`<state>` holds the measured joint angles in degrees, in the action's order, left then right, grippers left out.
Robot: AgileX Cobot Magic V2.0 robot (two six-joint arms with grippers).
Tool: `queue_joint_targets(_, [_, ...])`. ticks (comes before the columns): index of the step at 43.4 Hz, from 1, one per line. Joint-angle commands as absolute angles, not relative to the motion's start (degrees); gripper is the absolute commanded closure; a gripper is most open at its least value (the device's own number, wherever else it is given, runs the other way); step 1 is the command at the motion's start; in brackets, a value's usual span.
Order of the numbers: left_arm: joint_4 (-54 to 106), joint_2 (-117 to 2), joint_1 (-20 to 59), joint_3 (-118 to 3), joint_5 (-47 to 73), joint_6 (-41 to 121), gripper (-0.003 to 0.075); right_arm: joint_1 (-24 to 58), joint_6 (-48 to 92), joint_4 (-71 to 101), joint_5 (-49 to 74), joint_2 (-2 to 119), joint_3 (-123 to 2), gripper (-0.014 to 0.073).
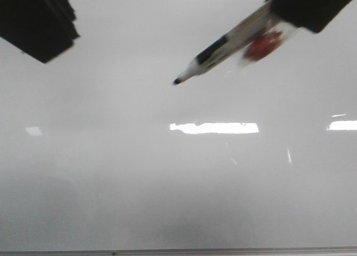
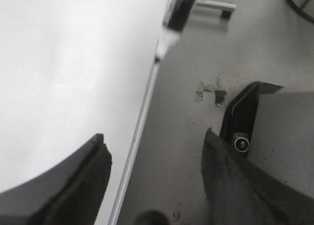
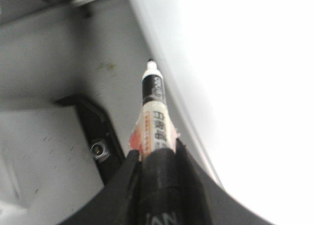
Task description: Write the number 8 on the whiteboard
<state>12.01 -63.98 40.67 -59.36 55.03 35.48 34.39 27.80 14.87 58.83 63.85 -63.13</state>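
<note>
The whiteboard point(image 1: 167, 200) is glossy pale grey-white and fills the front view. No number 8 or any marker line shows on it. My right gripper point(image 1: 290, 16) at the top right is shut on a white marker with a black collar and a red-orange label point(image 1: 223, 49). The marker's black tip point(image 1: 177, 81) points down-left over the board. In the right wrist view the gripper point(image 3: 157, 156) clamps the marker point(image 3: 154, 117) beside the board point(image 3: 245, 63). My left gripper point(image 1: 39, 22) at the top left is open and empty. It also shows in the left wrist view point(image 2: 154, 137).
The board's thin grey frame edge point(image 1: 178, 250) runs along the near side and also shows in the left wrist view point(image 2: 140, 127). Bright glare patches point(image 1: 215, 128) lie on the board. A black bracket with a small lens point(image 2: 241, 144) sits on the grey surface beyond the edge.
</note>
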Motion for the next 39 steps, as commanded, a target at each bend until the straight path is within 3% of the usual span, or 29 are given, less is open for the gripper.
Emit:
queue_joint_targets(1, [12.9, -59.4, 35.3, -58.2, 51.3, 32.2, 0.0312, 29.7, 20.6, 13.5, 54.4, 58.0, -62.4, 0.0692])
queue_joint_targets(12, [23.1, -51.5, 21.6, -52.8, 47.3, 28.8, 0.0312, 25.6, 16.3, 14.6, 33.4, 45.6, -48.0, 0.0692])
queue_joint_targets(39, [23.2, -51.8, 20.9, -52.6, 46.6, 28.8, 0.0312, 25.5, 16.3, 16.5, 21.6, 61.7, -52.9, 0.0692])
